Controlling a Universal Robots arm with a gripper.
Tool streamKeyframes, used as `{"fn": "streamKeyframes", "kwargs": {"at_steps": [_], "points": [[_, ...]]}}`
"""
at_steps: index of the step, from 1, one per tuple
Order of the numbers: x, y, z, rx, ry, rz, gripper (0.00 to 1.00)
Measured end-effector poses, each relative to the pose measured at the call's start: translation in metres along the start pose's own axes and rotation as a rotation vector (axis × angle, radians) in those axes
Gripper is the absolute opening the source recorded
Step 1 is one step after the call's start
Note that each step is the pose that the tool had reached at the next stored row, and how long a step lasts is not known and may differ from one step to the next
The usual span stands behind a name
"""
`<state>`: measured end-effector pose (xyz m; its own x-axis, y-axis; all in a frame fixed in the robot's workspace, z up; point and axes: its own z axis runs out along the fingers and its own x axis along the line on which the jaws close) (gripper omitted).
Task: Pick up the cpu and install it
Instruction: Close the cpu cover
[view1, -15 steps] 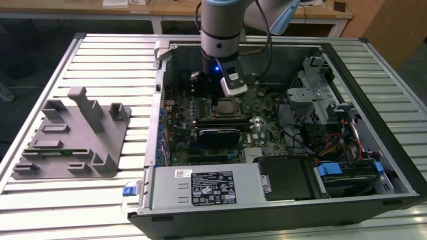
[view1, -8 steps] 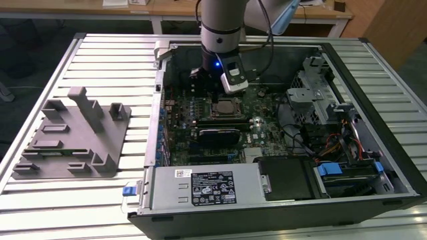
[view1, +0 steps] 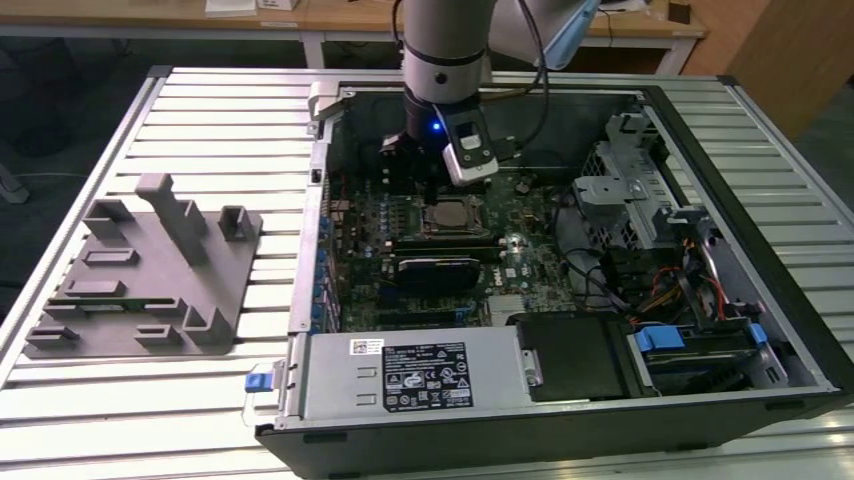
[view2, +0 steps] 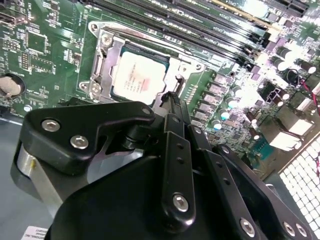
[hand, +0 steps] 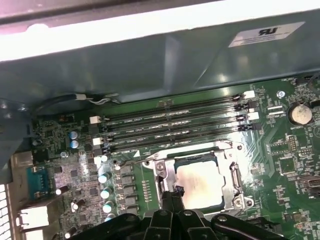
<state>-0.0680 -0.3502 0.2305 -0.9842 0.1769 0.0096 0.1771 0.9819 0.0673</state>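
The cpu (view2: 137, 77) lies flat in the motherboard socket (view2: 100, 60), its silvery top facing up and a metal frame around it. In the first wrist view the cpu (hand: 200, 182) sits just beyond my gripper (hand: 175, 192). My gripper (view2: 172, 100) hangs a little above the socket's edge, its black fingers pressed together with nothing between them. In the exterior view the arm (view1: 447, 60) reaches down into the open computer case, above the cpu (view1: 451, 215).
Memory slots (hand: 175, 125) run beside the socket, with the case wall (hand: 150, 55) behind them. A row of capacitors (hand: 107, 185) stands near the socket. A grey fixture (view1: 147, 270) rests on the slatted table at the exterior view's left. Drive bays and cables (view1: 667, 290) fill the case's other side.
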Motion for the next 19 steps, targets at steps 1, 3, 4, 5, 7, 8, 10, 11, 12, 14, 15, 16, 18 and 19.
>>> {"fn": "streamKeyframes", "kwargs": {"at_steps": [1,3,4,5,7,8,10,11,12,14,15,16,18,19], "points": [[-0.0018,0.0003,0.0001,-0.0001,0.0,0.0,0.11],[-0.0055,0.001,0.0,0.0,0.0,0.0,0.11],[-0.0073,0.0014,0.0001,-0.0001,0.0,0.0,0.11],[-0.0091,0.0018,0.0001,-0.0001,-0.0001,0.0,0.11],[-0.0132,0.0027,0.0001,-0.0001,-0.0001,0.0,0.11],[-0.0158,0.0033,0.0001,-0.0001,-0.0001,0.0,0.11],[-0.0201,0.0043,0.0002,-0.0001,-0.0001,0.0,0.11],[-0.0218,0.0048,0.0002,-0.0001,-0.0001,0.0,0.11],[-0.0232,0.0052,0.0002,0.0,-0.0001,0.0,0.11],[-0.0246,0.0056,0.0002,0.0,0.0,0.0,0.11],[-0.025,0.0056,0.0002,-0.0001,0.0,0.0,0.11],[-0.0254,0.0058,0.0002,-0.0002,-0.0001,0.0,0.11],[-0.0266,0.0057,0.0002,-0.0001,-0.0001,0.0,0.11],[-0.027,0.0054,0.0002,0.0,0.0,0.0,0.11]]}}
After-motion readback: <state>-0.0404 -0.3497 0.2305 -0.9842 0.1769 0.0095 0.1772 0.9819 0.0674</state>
